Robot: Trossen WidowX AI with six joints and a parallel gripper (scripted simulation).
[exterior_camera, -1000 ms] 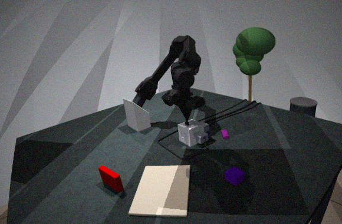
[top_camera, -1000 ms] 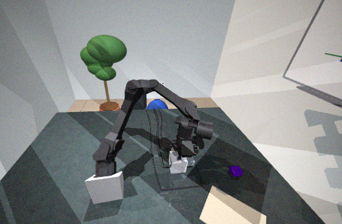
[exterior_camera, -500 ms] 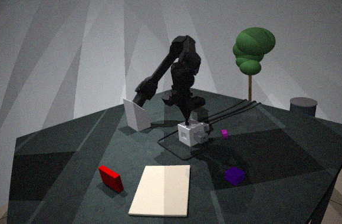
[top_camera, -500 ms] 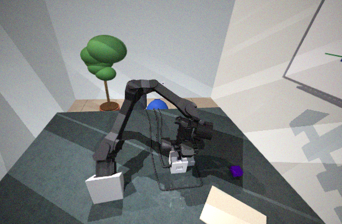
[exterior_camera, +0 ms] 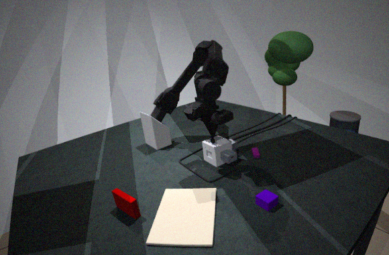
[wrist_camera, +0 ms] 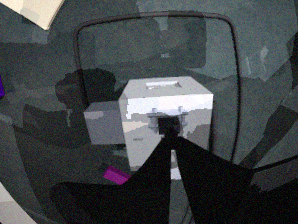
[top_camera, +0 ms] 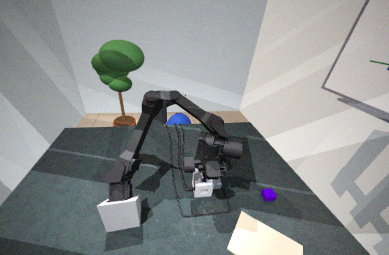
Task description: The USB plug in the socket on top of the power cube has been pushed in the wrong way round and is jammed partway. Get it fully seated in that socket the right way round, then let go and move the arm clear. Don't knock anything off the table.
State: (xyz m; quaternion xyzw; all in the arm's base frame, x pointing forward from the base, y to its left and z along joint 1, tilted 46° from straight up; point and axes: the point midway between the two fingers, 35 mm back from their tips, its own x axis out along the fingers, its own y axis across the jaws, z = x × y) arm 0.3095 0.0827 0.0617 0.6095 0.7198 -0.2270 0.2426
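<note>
The white power cube [top_camera: 198, 193] [exterior_camera: 210, 161] [wrist_camera: 137, 107] stands on the table. My gripper [exterior_camera: 212, 139] [wrist_camera: 172, 143] points down at the cube's top and is shut on the USB plug. The plug [wrist_camera: 168, 125] shows as a small dark block at the fingertips, over the top socket, with small grey brackets around it. The fingers hide most of it. How deep it sits and which way round it is cannot be told. In the top and exterior views the plug is too small or hidden to make out.
A grey block [exterior_camera: 228, 156] [wrist_camera: 104, 127] sticks out of the cube's side. A dark cable [top_camera: 205, 214] [exterior_camera: 195, 171] [wrist_camera: 150, 14] loops around the cube. A magenta piece [exterior_camera: 255, 152] [wrist_camera: 116, 175], purple block [top_camera: 268, 194] [exterior_camera: 267, 200], red block [exterior_camera: 125, 203] and cream board [top_camera: 265, 238] [exterior_camera: 185, 221] lie about.
</note>
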